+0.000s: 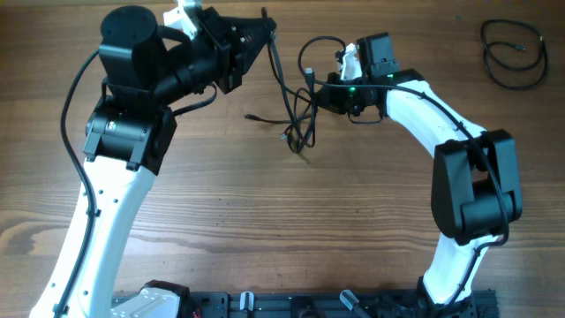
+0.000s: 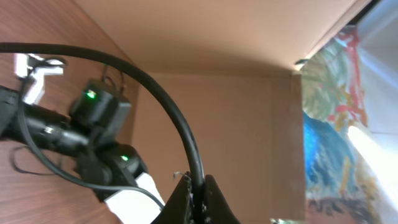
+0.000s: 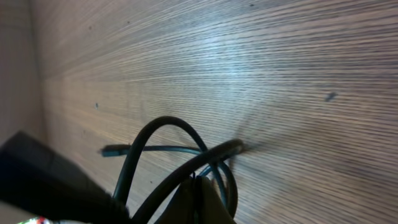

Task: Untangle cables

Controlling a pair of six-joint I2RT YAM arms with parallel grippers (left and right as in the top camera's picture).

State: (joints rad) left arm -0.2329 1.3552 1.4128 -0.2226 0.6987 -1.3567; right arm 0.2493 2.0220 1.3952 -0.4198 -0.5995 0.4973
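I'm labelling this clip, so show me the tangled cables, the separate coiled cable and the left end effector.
tangled cables (image 1: 298, 122), overhead view, crossing strands
coiled cable (image 1: 487, 55), overhead view, left side of loop
left end effector (image 2: 194, 185), left wrist view, between its fingertips

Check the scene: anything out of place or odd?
Nothing damaged. The knotted cables stretch between the shut left gripper and right gripper; one coiled cable lies alone far off to the right.

Black cables (image 1: 297, 117), brown wood-grain table (image 1: 265, 221), white-and-black arms (image 1: 99, 231).
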